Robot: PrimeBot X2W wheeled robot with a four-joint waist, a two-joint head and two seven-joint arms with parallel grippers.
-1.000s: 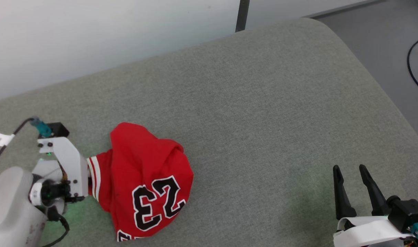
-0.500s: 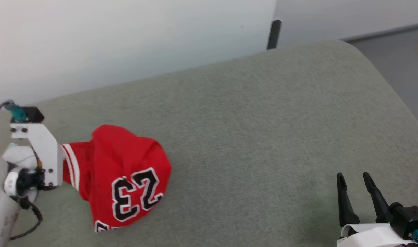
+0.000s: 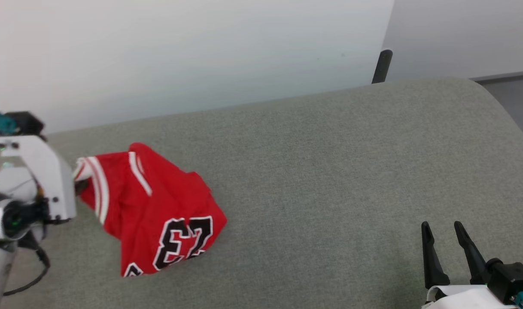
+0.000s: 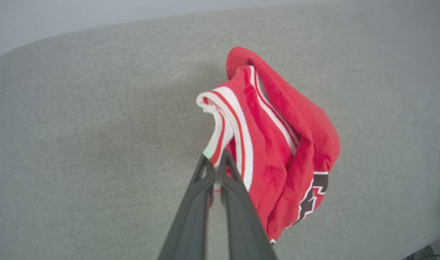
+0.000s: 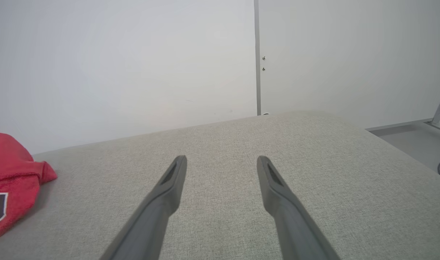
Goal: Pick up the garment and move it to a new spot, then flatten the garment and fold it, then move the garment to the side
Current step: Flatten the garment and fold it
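On the left of the grey-green cushion: the garment is seen, a bunched red jersey with a black number 23 at its near end.
Left gripper: its two dark fingers are pinched together on the red-and-white striped trim at the garment's far-left edge.
Hang: the cloth is draped down and to the right from the pinch; whether the near hem touches the cushion cannot be told.
Long axis: a line is traced from the gripped trim at the far left to the number at the near right.
Right gripper: its fingers are spread apart, nothing is held, and it is placed at the near right, well apart from the garment.
Nearer arm: the left, by contact; the garment lies to the left of the right fingers.
Step judged: the carry to a new spot is under way; flattening and folding are not yet done.
Next move judged: open cushion must be crossed by the right gripper before a free corner can be taken.
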